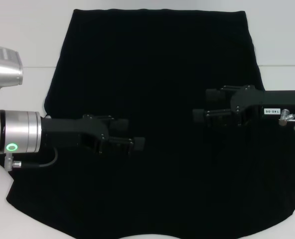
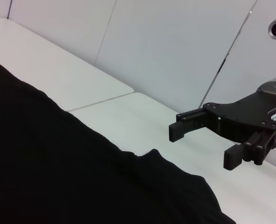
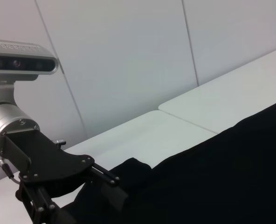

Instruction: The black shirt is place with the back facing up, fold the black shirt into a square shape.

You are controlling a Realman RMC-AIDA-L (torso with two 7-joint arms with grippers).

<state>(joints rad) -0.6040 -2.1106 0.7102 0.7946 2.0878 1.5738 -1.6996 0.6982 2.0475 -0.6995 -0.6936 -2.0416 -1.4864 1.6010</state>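
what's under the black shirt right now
The white table lies under the black shirt, showing around its edges. Both grippers, left and right, are above it. Anything beneath the fabric is hidden.

You are looking at the black shirt, a soft matt cloth that is soaking up the light, with faint ribbing and shallow rumples showing along its edge in the wrist views. The white table beneath it is showing a smooth, slightly satin face with a thin seam between panels. The left gripper and the right gripper are looking like hard matt black plastic or coated metal, held by small shiny screws; the right one's fingertips are showing ridged pads. Behind each, the wrist sleeve is gleaming as brushed silver metal. The wall panels are appearing smooth and matt.
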